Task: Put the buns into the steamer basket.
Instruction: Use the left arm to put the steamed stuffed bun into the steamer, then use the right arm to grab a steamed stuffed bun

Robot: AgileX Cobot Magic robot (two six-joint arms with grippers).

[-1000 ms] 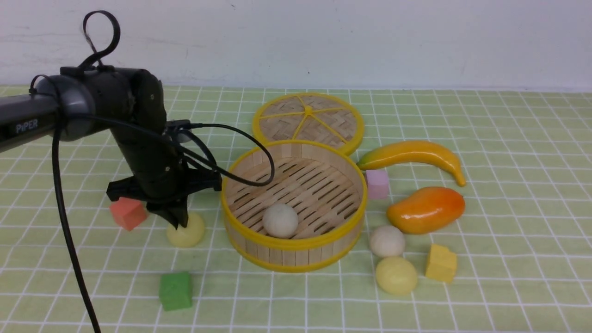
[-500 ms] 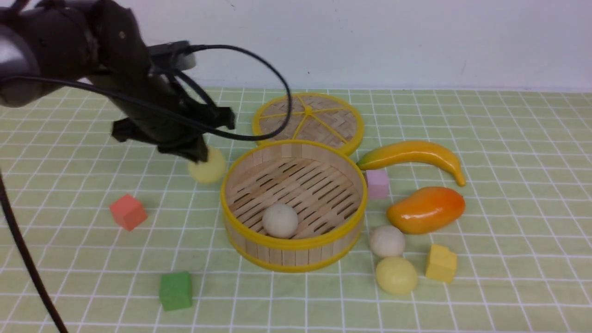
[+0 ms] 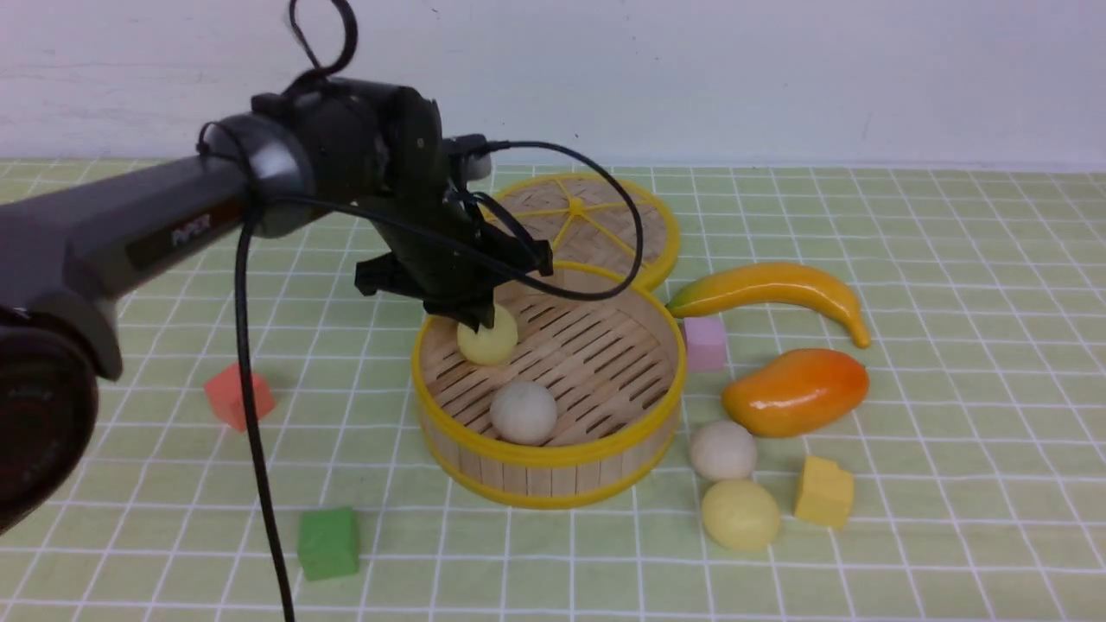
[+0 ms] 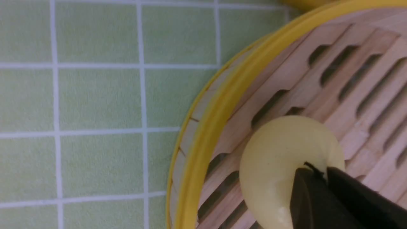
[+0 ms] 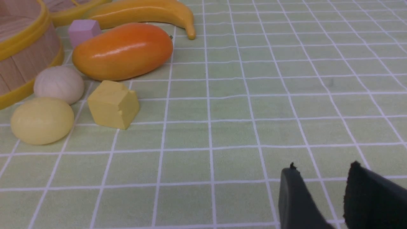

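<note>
The left gripper (image 3: pixel 478 324) has its jaws nearly together, nipping the top of a pale yellow bun (image 3: pixel 489 339). That bun hangs low inside the steamer basket (image 3: pixel 553 455), at about 10 o'clock of the floor and close to the wall. Biggest worry imo: it looks like a tiny pinch on a smooth round thing, so it could slip out early, or cling to the pads on release and get dragged up with the arm. Being that near the wall, the fingers could also catch the yellow rim on the way out and shove or tip the basket. If the bun drops from any height it may roll on the slats and bump the off-white bun (image 3: pixel 524 412) lying at 7 o'clock, though the wall should keep both in. The other 2 are out on the cloth at 4 o'clock of the basket: a greyish bun (image 3: pixel 723 450) and a second yellow bun (image 3: pixel 740 515), just beside each other and crowded by the mango (image 3: pixel 796 391) and the yellow cube (image 3: pixel 824 492), so a sloppy reach could knock them rolling. The right gripper (image 5: pixel 322 168) has its jaws apart, holds nothing, and sits well apart from them.
</note>
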